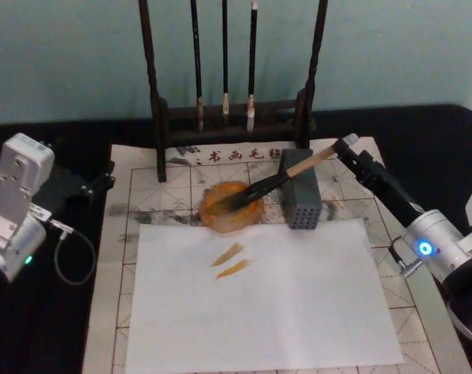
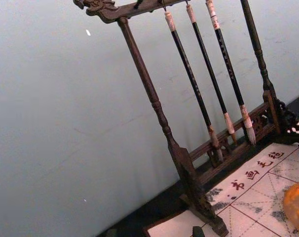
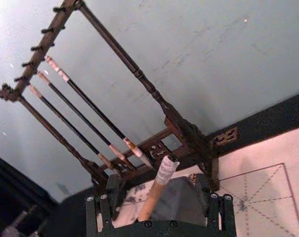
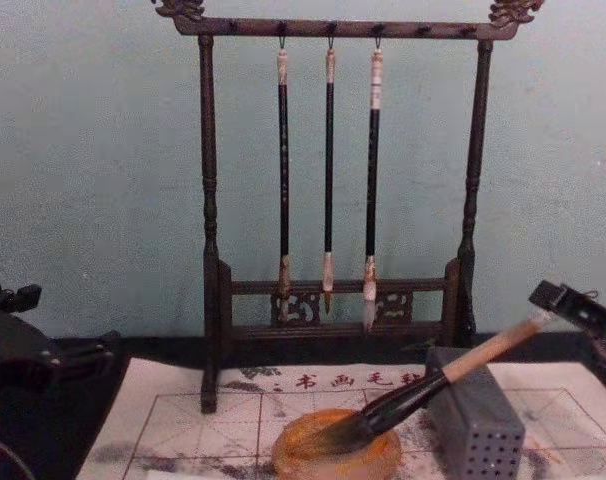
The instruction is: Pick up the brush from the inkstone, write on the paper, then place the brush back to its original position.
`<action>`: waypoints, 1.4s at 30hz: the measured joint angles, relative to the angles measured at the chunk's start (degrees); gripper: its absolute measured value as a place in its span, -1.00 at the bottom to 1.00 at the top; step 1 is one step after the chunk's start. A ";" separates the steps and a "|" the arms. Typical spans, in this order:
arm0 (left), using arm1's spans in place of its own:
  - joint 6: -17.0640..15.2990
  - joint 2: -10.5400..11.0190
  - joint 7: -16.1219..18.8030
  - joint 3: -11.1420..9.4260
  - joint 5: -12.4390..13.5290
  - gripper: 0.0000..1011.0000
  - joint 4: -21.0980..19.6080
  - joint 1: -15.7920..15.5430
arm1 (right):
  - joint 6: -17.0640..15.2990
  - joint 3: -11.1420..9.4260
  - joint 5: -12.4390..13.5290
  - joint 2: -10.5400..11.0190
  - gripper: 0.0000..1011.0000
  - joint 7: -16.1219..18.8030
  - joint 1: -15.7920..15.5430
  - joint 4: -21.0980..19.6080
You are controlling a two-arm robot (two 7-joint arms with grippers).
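The brush point(image 1: 271, 183) lies slanted, its dark tip in the round orange-brown inkstone point(image 1: 231, 206) and its light handle propped on a grey block point(image 1: 301, 199). My right gripper point(image 1: 346, 146) is at the brush's white-wrapped end. In the right wrist view this gripper point(image 3: 158, 200) is open, with its fingers point(image 3: 101, 210) on either side of the handle point(image 3: 154, 195) and clear gaps between. The gridded paper point(image 1: 164, 191) with red characters lies under everything. A plain white sheet point(image 1: 283, 304) on it carries two orange-brown strokes point(image 1: 230, 260). My left gripper point(image 1: 96, 184) is held off to the left above the black table.
A dark wooden brush rack point(image 1: 232, 117) with three thin black-handled brushes point(image 4: 328, 170) stands behind the inkstone, against a pale blue-green wall. The grey block with small holes point(image 4: 473, 420) sits just right of the inkstone point(image 4: 335, 452). A loose cable point(image 1: 68, 253) loops by the left arm.
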State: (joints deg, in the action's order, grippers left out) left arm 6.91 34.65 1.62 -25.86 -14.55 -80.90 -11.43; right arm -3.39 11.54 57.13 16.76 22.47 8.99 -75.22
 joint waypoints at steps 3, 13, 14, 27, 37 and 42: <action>0.00 0.00 0.00 0.00 0.00 0.98 0.00 0.00 | -0.60 -0.03 1.35 -0.38 0.98 0.23 0.38 0.50; 0.00 0.00 0.00 0.00 0.00 0.98 0.00 0.00 | -3.01 -0.06 7.22 -1.84 0.98 1.58 1.98 2.94; 0.00 0.00 0.00 0.00 0.00 0.98 0.00 0.00 | -3.34 -0.06 8.04 -2.04 0.98 1.81 2.20 3.32; 0.00 0.00 0.00 0.00 0.00 0.98 0.00 0.00 | -4.42 0.86 12.02 -2.56 0.98 2.18 3.21 4.72; 0.00 0.00 0.00 0.00 0.00 0.98 0.00 0.00 | -4.36 1.69 13.79 -2.05 0.98 1.72 3.18 4.62; 0.00 0.00 0.00 0.00 0.00 0.98 0.00 0.00 | -4.21 2.12 14.67 -1.68 0.98 1.53 3.10 4.55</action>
State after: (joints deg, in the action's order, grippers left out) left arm 6.91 34.64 1.62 -25.86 -14.55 -80.90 -11.43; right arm -7.60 13.67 71.81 15.08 24.00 12.09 -70.67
